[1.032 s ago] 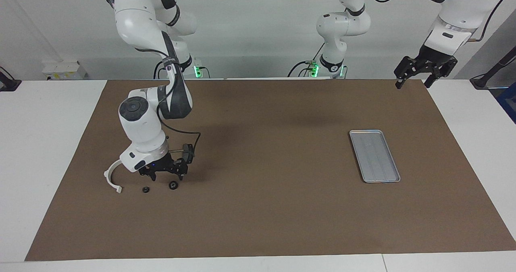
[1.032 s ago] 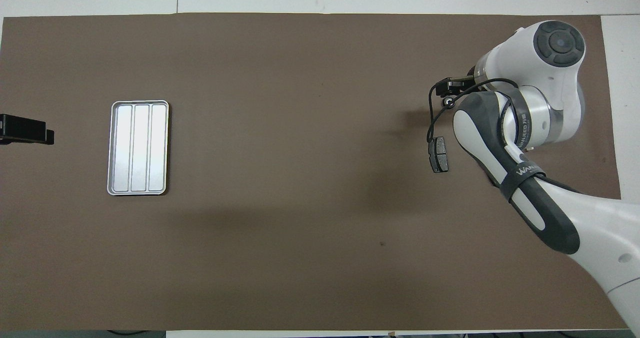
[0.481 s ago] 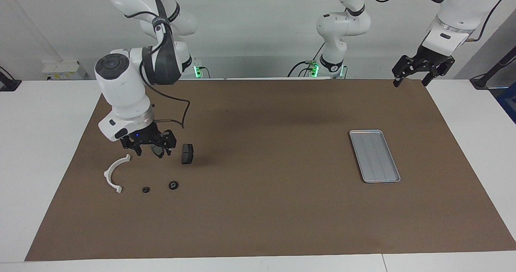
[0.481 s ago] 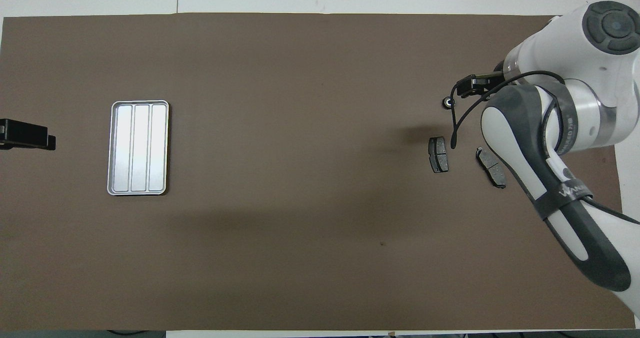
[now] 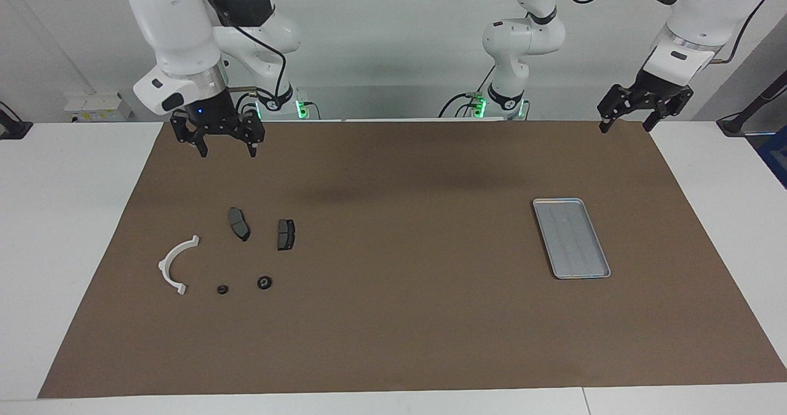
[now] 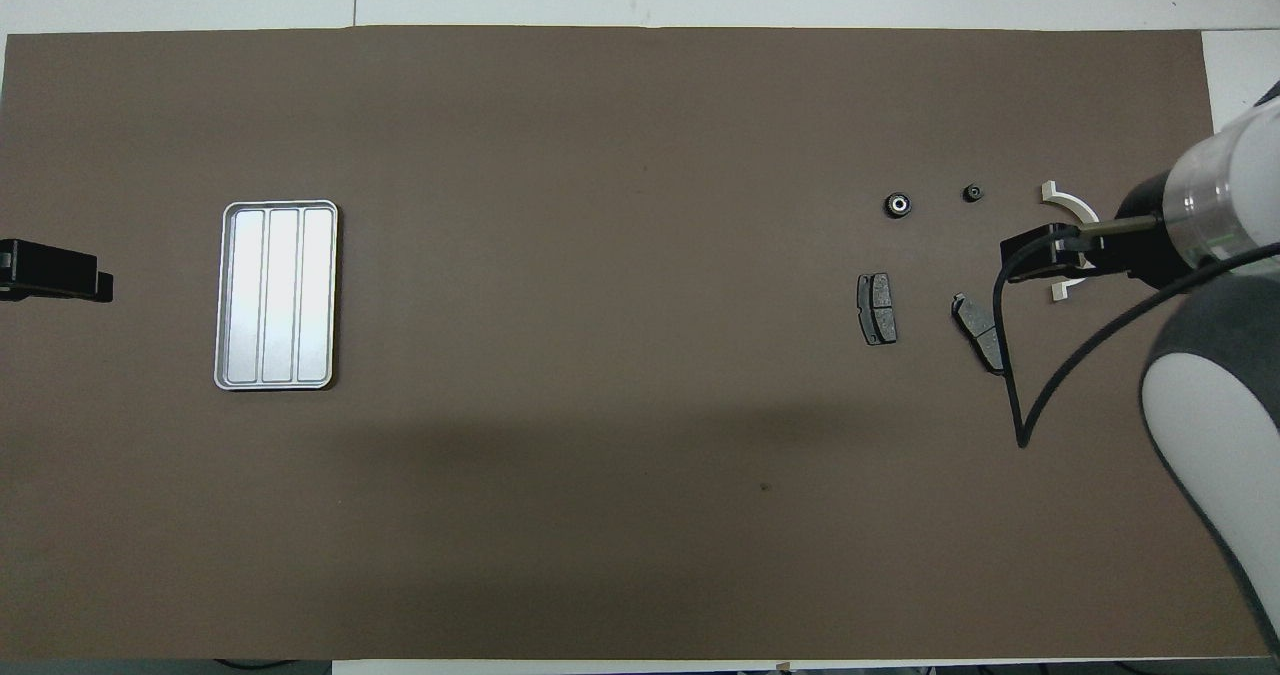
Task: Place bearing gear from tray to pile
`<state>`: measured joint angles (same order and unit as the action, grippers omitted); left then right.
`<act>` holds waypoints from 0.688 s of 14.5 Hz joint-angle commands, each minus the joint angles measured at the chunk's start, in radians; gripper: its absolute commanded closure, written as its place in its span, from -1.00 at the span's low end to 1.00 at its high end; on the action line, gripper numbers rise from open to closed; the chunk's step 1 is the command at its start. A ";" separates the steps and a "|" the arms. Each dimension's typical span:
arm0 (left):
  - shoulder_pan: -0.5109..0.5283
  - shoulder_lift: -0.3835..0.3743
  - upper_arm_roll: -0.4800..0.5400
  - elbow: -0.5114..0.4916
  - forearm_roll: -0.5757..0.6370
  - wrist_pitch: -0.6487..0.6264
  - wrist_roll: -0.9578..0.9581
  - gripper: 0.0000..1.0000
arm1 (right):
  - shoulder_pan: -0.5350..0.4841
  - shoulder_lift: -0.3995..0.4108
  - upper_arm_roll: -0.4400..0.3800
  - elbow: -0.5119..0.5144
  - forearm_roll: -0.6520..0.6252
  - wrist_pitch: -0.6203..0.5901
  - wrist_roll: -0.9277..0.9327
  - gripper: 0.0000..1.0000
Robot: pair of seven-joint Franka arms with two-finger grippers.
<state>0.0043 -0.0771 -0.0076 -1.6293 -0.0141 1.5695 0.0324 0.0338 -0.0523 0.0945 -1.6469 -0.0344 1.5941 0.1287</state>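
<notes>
Mat [image 5: 399, 316]: brown sheet covering most of the white table; everything listed rests on it.
Right arm [image 5: 178, 27]: enters from its base at the robots' edge; wrist raised high, pointing down.
Left arm [image 5: 695, 15]: waits, raised over the middle of the mat edge at its own end of the table.
Tray [image 5: 571, 238]: silver-grey, flat, low rim, three long panels; lies toward the left arm's end of the table; nothing visible in it [image 6: 277, 295].
Right gripper [image 5: 219, 147]: in the air over the mat at the right arm's end, fingers spread wide, holding nothing.
Left gripper [image 5: 627, 123]: in the air over the middle of the mat edge at the left arm's end, fingers spread wide, holding nothing.
Bracket [image 5: 174, 265]: white half-ring, flat on the mat at the right arm's end; outermost part of the group.
Brake pads: two dark grey pads side by side, apart from each other; one [image 5: 238, 223] beside the bracket, the other [image 5: 286, 234] toward the table's middle.
Bearing gear [image 5: 264, 283]: small black ring, flat on the mat, farther from the robots than the pads, well apart from the tray.
Small ring [image 5: 222, 289]: smaller black part between the bearing gear and the bracket, touching neither.
</notes>
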 commanded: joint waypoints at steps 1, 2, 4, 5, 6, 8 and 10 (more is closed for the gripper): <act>-0.013 -0.009 0.012 -0.004 -0.009 -0.011 0.008 -1.00 | -0.017 -0.034 -0.001 -0.021 0.040 -0.031 -0.020 -1.00; -0.013 -0.009 0.012 -0.006 -0.009 -0.013 0.009 -1.00 | -0.018 -0.034 -0.001 -0.021 0.042 -0.031 -0.020 -1.00; -0.012 -0.009 0.012 -0.006 -0.009 -0.013 0.009 -1.00 | -0.015 -0.037 -0.004 -0.030 0.044 -0.028 -0.020 -1.00; -0.012 -0.009 0.012 -0.006 -0.009 -0.013 0.009 -1.00 | -0.009 -0.038 -0.010 -0.034 0.044 -0.022 -0.020 -1.00; -0.012 -0.009 0.012 -0.006 -0.009 -0.013 0.009 -1.00 | -0.006 -0.034 -0.022 -0.036 0.044 -0.016 -0.020 -1.00; -0.013 -0.009 0.012 -0.006 -0.009 -0.013 0.009 -1.00 | -0.003 -0.020 -0.042 -0.037 0.044 -0.003 -0.026 -1.00; -0.012 -0.009 0.012 -0.006 -0.009 -0.013 0.009 -1.00 | 0.041 -0.014 -0.094 -0.036 0.044 0.001 -0.030 -1.00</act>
<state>0.0043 -0.0771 -0.0075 -1.6293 -0.0141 1.5695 0.0324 0.0398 -0.0673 0.0492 -1.6719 -0.0168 1.5757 0.1283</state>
